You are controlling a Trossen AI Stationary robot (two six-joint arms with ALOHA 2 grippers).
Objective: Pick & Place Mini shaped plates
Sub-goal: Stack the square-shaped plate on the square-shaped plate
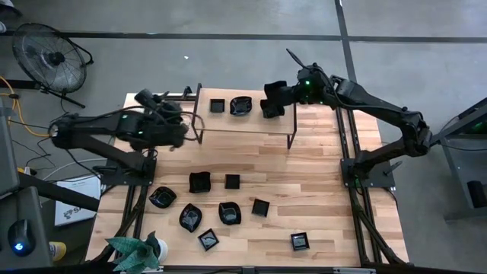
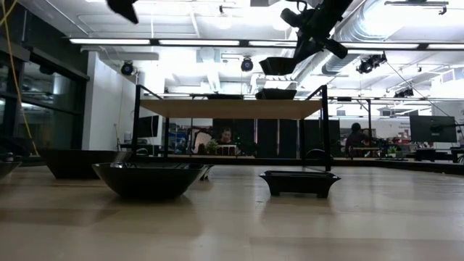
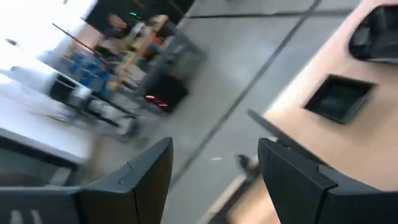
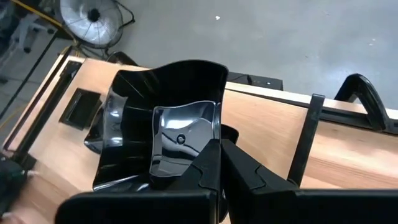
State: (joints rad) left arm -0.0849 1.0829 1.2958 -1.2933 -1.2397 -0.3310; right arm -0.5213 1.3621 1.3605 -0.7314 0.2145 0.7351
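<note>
Several glossy black mini shaped plates lie on the wooden table's near half, among them a square one (image 1: 232,181) and a wavy one (image 1: 190,217). A raised shelf (image 1: 251,125) at the far side carries a square plate (image 1: 217,106) and a roundish plate (image 1: 242,106). My right gripper (image 1: 278,97) is shut on a wavy-edged plate (image 4: 180,93) above the shelf's right part. My left gripper (image 1: 149,99) hangs open and empty off the shelf's left end, fingers (image 3: 149,174) apart over the table. My right gripper pinches the wavy-edged plate by its rim (image 4: 200,149) between its two fingers. The fingers come slanting down from the table's right side. The plate is tilted, its hollow facing the wrist, and is lifted clear of the shelf top (image 2: 232,109).
The shelf stands on thin dark metal legs (image 1: 292,135). A green plant (image 1: 137,250) sits at the near left corner. A fan (image 1: 49,57) stands on the floor beyond the table's left. People sit in the room behind (image 2: 226,138).
</note>
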